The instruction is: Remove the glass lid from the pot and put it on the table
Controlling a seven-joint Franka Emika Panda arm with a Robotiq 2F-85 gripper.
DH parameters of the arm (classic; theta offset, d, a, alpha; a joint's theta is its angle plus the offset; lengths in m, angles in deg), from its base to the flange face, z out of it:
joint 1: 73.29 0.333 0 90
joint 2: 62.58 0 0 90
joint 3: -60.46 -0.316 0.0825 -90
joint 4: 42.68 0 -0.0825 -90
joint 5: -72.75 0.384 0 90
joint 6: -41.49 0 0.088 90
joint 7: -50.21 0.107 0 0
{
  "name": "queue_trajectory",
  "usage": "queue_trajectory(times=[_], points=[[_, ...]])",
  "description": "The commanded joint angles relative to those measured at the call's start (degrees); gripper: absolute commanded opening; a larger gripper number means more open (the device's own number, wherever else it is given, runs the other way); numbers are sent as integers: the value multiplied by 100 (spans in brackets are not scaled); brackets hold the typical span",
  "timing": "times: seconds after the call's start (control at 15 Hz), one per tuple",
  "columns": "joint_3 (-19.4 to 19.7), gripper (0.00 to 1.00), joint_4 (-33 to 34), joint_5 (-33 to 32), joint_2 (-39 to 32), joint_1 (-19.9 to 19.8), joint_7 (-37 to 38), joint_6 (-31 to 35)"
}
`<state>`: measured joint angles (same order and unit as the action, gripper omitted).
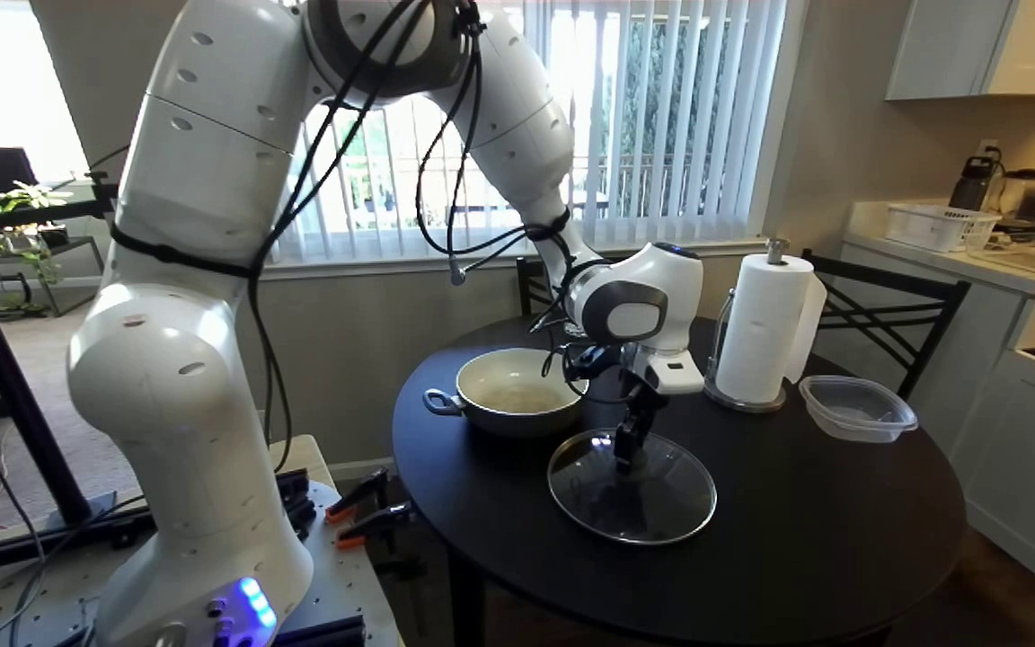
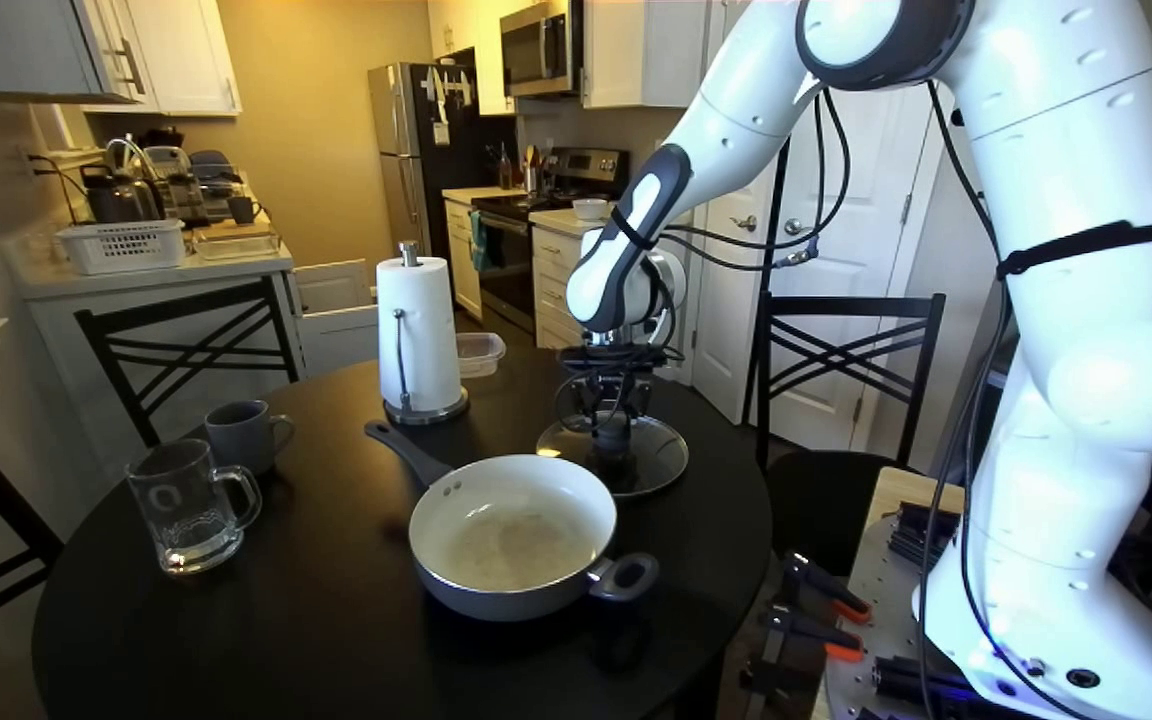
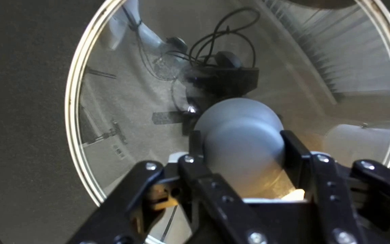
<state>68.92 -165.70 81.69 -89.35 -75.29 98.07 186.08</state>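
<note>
Glass lid [image 1: 657, 499] off, the pot [image 1: 517, 400] sits open near the left edge of the table [image 1: 805, 548] in an exterior view. Right of it, the gripper [image 3: 240, 144] is letting go of the lid's knob [image 3: 244, 157], the lid on the table toward its front edge. Next stand paper towels [image 1: 762, 332] and, near the right edge, a plastic tub [image 1: 857, 413].

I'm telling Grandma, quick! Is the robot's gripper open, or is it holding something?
Gripper: open, letting go of the lid's knob.
</note>
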Motion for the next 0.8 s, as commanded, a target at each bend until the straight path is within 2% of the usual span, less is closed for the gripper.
queue_trajectory(times=[0.0, 0.13, 0.4, 0.53, 0.6, 0.73], points=[[155, 89, -212, -98, 213, 195, 140, 197], [226, 100, -239, -187, 300, 267, 165, 160], [389, 100, -441, -382, 741, 442, 268, 155], [511, 100, -521, -725, 988, 558, 427, 92], [318, 100, -152, -469, 555, 339, 174, 18], [354, 100, -263, -635, 774, 379, 274, 17]])
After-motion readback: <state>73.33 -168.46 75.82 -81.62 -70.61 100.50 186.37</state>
